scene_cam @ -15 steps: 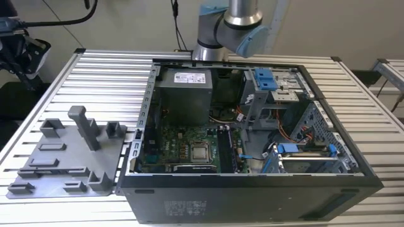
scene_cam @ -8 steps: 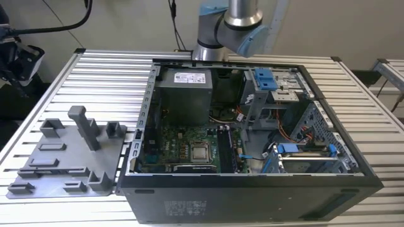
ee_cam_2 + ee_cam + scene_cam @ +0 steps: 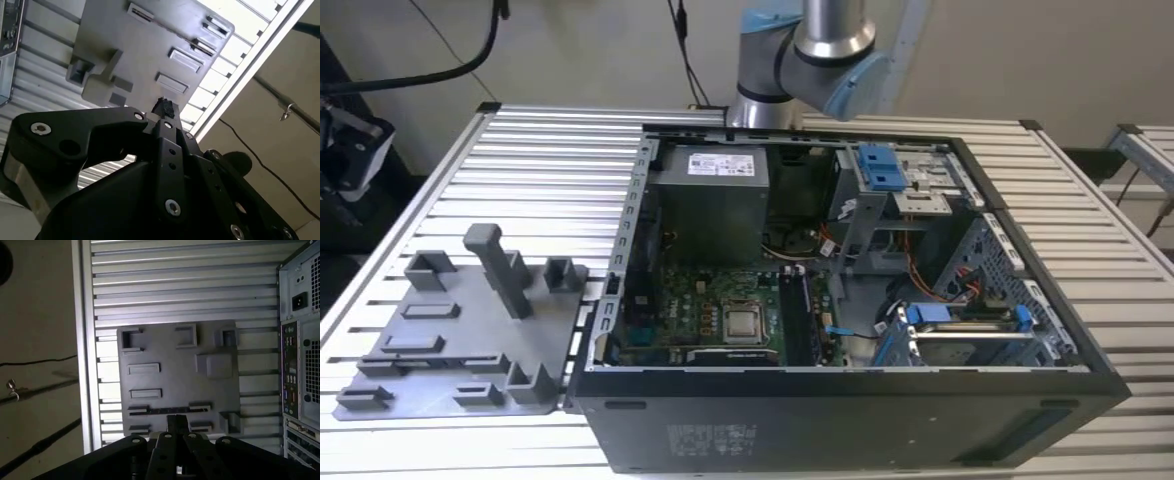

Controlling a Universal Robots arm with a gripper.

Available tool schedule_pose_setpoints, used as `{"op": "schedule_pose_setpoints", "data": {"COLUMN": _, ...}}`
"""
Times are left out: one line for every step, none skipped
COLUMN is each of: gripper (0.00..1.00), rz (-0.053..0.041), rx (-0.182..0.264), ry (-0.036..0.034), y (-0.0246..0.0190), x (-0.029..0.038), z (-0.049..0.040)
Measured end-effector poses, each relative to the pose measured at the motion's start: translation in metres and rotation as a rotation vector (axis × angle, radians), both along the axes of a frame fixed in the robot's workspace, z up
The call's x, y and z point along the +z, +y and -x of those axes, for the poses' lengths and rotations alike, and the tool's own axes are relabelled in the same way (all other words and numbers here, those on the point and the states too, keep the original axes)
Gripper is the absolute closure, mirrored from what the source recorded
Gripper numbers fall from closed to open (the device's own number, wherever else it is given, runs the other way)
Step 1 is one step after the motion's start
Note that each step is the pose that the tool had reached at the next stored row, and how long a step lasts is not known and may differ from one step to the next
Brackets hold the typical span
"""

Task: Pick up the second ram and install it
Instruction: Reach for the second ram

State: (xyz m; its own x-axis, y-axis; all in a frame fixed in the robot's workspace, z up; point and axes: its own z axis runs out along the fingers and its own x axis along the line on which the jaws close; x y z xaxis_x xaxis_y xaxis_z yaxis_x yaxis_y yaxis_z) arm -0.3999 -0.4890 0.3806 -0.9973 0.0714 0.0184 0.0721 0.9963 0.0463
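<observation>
In both wrist views my gripper (image 3: 177,420) (image 3: 164,106) hangs high above the grey tray (image 3: 170,377) (image 3: 145,45), its black fingers pressed together with nothing between them. A thin dark strip (image 3: 165,410) stands on edge between two holders near one side of the tray; it looks like the second ram, and its colour cannot be made out. In the exterior view the same strip (image 3: 438,358) lies low on the tray (image 3: 460,330) at that view's left. The arm (image 3: 807,45) rises out of the picture behind the open computer case (image 3: 854,290).
The motherboard (image 3: 720,320) with its long black slots (image 3: 795,312) lies inside the case. A power supply (image 3: 707,195) and blue drive brackets (image 3: 881,165) fill the rest. Tall grey blocks (image 3: 500,270) rise from the tray. The slatted table (image 3: 534,170) ends close beside the tray.
</observation>
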Motion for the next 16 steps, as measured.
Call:
{"op": "schedule_pose_setpoints", "data": {"gripper": 0.89, "rz": 0.0, "rx": 0.0, "ry": 0.0, "y": -0.0026, "x": -0.0004, "z": 0.0003}}
{"op": "schedule_pose_setpoints", "data": {"gripper": 0.89, "rz": 0.0, "rx": 0.0, "ry": 0.0, "y": -0.0051, "x": -0.0007, "z": 0.0004}}
{"op": "schedule_pose_setpoints", "data": {"gripper": 0.89, "rz": 0.0, "rx": 0.0, "ry": 0.0, "y": -0.0075, "x": -0.0011, "z": 0.0004}}
{"op": "schedule_pose_setpoints", "data": {"gripper": 0.89, "rz": 0.0001, "rx": 0.0, "ry": 0.0001, "y": -0.01, "x": -0.0015, "z": 0.0004}}
{"op": "schedule_pose_setpoints", "data": {"gripper": 0.89, "rz": -0.0001, "rx": 0.0, "ry": -0.0001, "y": -0.0128, "x": -0.002, "z": 0.0004}}
{"op": "schedule_pose_setpoints", "data": {"gripper": 0.89, "rz": 0.0, "rx": 0.0, "ry": 0.0, "y": -0.0154, "x": -0.0024, "z": 0.0004}}
{"op": "schedule_pose_setpoints", "data": {"gripper": 0.89, "rz": 0.0, "rx": 0.0, "ry": 0.0, "y": -0.0173, "x": -0.0028, "z": 0.0004}}
{"op": "schedule_pose_setpoints", "data": {"gripper": 0.89, "rz": 0.0001, "rx": 0.0, "ry": 0.0, "y": -0.0182, "x": -0.003, "z": 0.0004}}
{"op": "schedule_pose_setpoints", "data": {"gripper": 0.89, "rz": 0.0, "rx": 0.002, "ry": -0.0005, "y": -0.0182, "x": -0.0031, "z": 0.0004}}
{"op": "schedule_pose_setpoints", "data": {"gripper": 0.89, "rz": 0.0001, "rx": 0.007, "ry": -0.0017, "y": -0.0183, "x": -0.0031, "z": 0.0004}}
{"op": "schedule_pose_setpoints", "data": {"gripper": 0.89, "rz": 0.0, "rx": 0.015, "ry": -0.0032, "y": -0.0184, "x": -0.0032, "z": 0.0006}}
{"op": "schedule_pose_setpoints", "data": {"gripper": 0.89, "rz": -0.0001, "rx": 0.025, "ry": -0.0048, "y": -0.0186, "x": -0.0034, "z": 0.0008}}
{"op": "schedule_pose_setpoints", "data": {"gripper": 0.89, "rz": -0.0001, "rx": 0.034, "ry": -0.0063, "y": -0.0187, "x": -0.0034, "z": 0.0011}}
{"op": "schedule_pose_setpoints", "data": {"gripper": 0.89, "rz": 0.0, "rx": 0.04, "ry": -0.0067, "y": -0.0187, "x": -0.0034, "z": 0.0014}}
{"op": "schedule_pose_setpoints", "data": {"gripper": 0.89, "rz": -0.0001, "rx": 0.044, "ry": -0.0069, "y": -0.0187, "x": -0.0035, "z": 0.0016}}
{"op": "schedule_pose_setpoints", "data": {"gripper": 0.89, "rz": -0.0001, "rx": 0.045, "ry": -0.0071, "y": -0.0187, "x": -0.0035, "z": 0.0016}}
